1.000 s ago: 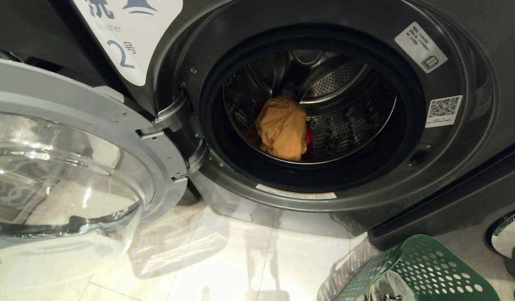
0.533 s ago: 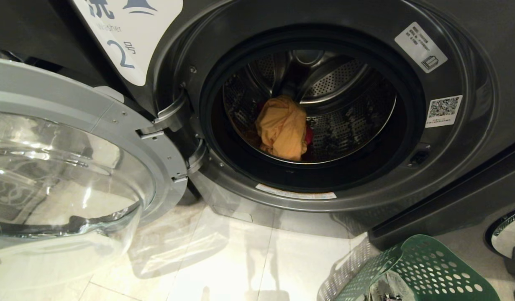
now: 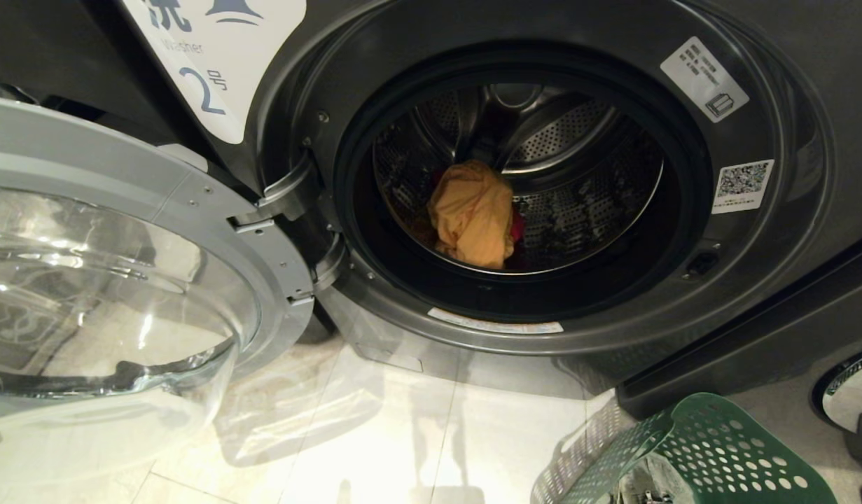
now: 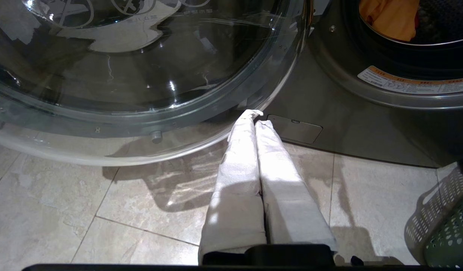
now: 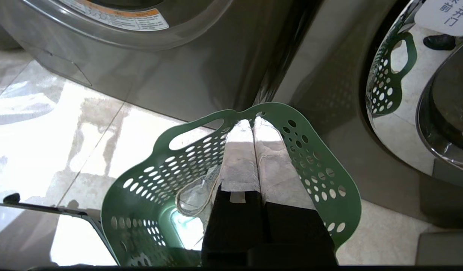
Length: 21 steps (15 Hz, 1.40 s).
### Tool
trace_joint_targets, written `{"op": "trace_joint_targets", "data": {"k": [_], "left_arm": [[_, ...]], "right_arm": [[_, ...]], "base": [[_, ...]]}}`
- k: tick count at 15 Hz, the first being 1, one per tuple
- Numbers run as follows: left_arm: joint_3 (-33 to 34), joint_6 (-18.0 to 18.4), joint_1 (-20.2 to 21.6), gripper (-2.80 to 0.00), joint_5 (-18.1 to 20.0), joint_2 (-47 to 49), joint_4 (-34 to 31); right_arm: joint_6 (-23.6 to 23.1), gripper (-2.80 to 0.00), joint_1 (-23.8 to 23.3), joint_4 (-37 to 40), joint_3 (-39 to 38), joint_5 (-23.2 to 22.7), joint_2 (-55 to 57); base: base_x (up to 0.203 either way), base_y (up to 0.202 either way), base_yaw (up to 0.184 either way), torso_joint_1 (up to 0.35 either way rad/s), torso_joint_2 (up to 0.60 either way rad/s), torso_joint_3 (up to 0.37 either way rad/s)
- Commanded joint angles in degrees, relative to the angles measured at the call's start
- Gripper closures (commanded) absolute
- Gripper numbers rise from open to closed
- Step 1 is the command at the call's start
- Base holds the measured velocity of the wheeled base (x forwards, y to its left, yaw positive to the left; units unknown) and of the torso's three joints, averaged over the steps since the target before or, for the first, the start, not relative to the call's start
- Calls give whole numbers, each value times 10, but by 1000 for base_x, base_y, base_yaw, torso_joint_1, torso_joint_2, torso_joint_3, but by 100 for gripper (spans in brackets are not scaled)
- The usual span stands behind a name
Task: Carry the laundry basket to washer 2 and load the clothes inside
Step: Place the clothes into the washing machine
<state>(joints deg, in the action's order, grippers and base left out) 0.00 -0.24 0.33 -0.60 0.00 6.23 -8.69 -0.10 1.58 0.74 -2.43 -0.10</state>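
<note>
Washer 2 (image 3: 788,294) stands with its glass door (image 3: 192,203) swung wide to the left. The clothes lie in its drum: a yellow-orange garment (image 3: 473,213) on top, and a sliver of magenta one (image 3: 517,227) behind it. The green laundry basket (image 3: 725,448) sits on the floor at the washer's lower right. My right gripper (image 5: 254,122) hangs shut over the basket (image 5: 321,169), tips near its far rim, holding nothing. My left gripper (image 4: 255,117) is shut and empty, low over the tiles just below the door's lower edge.
A pale crumpled scrap with a cord-like edge (image 5: 193,195) lies inside the basket. The chrome-rimmed door of a neighbouring machine (image 5: 404,94) stands close to the basket's right. Tiled floor (image 3: 402,434) lies between the open door and the basket.
</note>
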Motion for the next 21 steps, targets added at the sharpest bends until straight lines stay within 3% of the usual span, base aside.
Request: {"op": "trace_joint_targets", "data": {"k": [1, 21], "left_arm": [[23, 0, 0, 0, 0, 0, 0], [23, -1, 0, 0, -1, 0, 1]], "right_arm": [[0, 0, 0, -1, 0, 1, 0], [4, 0, 0, -4, -3, 0, 0]], "base": [[0, 0, 0, 0, 0, 0], [0, 0, 0, 0, 0, 0]]}}
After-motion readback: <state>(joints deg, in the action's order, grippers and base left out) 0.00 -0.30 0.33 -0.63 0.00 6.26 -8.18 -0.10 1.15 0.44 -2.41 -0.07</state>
